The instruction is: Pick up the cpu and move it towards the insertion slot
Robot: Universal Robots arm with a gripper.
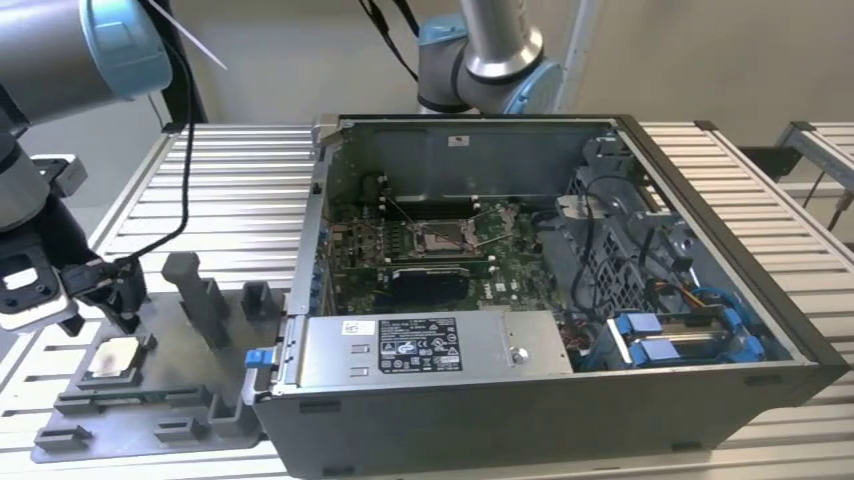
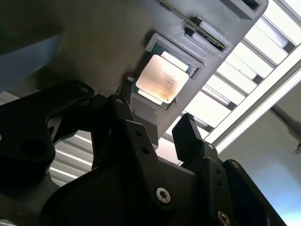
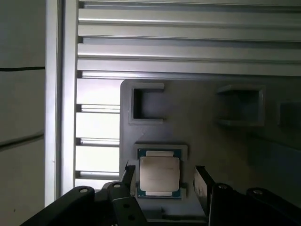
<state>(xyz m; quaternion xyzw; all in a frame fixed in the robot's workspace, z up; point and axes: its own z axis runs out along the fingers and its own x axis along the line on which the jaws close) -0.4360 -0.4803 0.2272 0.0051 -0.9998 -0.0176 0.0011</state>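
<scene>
Claw (image 1: pixel 104 318): black, two-fingered, at the lower left of the exterior view, hanging over the grey tray (image 1: pixel 174 410); jaws spread wide, holding nothing.
Fingers (image 3: pixel 201 181): in both wrist views, one on either side of the cpu (image 3: pixel 159 174), not closed on it.
Cpu (image 1: pixel 115 355): pale silver square, lying flat in a square recess of the grey tray, directly beneath the claw.
Grey tray: plastic, with upright blocks, resting on the table (image 1: pixel 227 180), just beside the computer case (image 1: pixel 747 330).
Insertion slot (image 1: pixel 445 237): shiny-framed square socket with a dark centre, on the green board (image 1: pixel 514 270) inside the computer case, near the centre of the exterior view; well apart from the cpu.
Computer case: open on top, occupying the middle and right of the exterior view.
Table: slatted metal.
</scene>
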